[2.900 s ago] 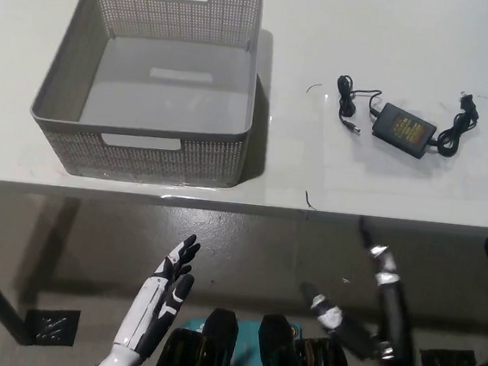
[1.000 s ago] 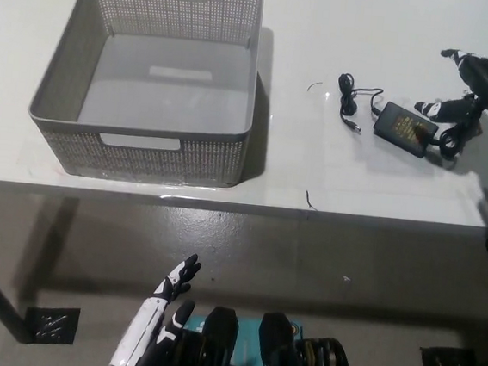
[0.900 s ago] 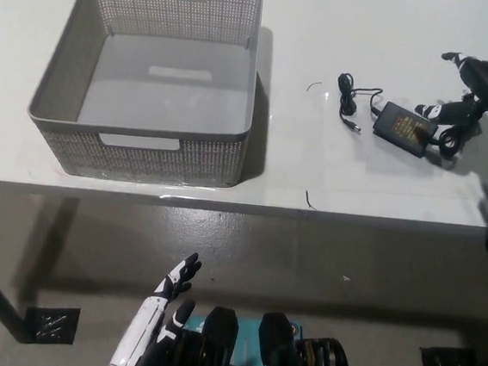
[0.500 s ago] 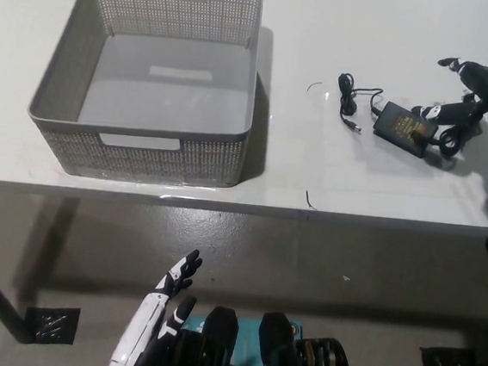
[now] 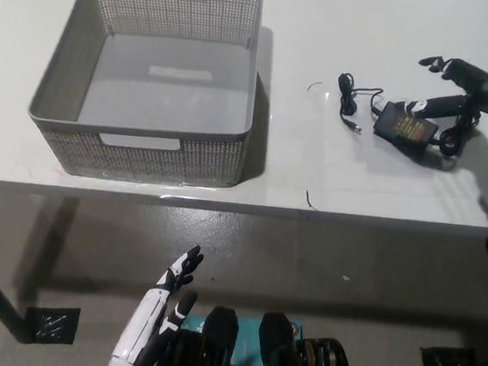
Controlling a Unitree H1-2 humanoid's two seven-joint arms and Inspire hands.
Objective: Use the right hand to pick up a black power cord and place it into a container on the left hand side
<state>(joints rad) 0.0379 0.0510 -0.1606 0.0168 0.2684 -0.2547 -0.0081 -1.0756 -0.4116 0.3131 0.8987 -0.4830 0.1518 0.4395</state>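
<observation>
Now one power cord (image 5: 403, 125), one basket (image 5: 155, 75), right hand (image 5: 463, 83) spread above.

No text could be read anywhere. The power adapter (image 5: 405, 128) on the white table (image 5: 382, 188), right of the grey basket (image 5: 144, 147), carried a label with yellowish print, but it was too small to make out.

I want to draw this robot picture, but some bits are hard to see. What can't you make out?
- Head view: the right hand runs off the right edge, so most of its arm is missing.
- Whether its fingers touch the power cord: too small to tell.
- The cord's label: too small to read.
- The left hand, held in front of the table: its arm is cut by the bottom edge.
</observation>
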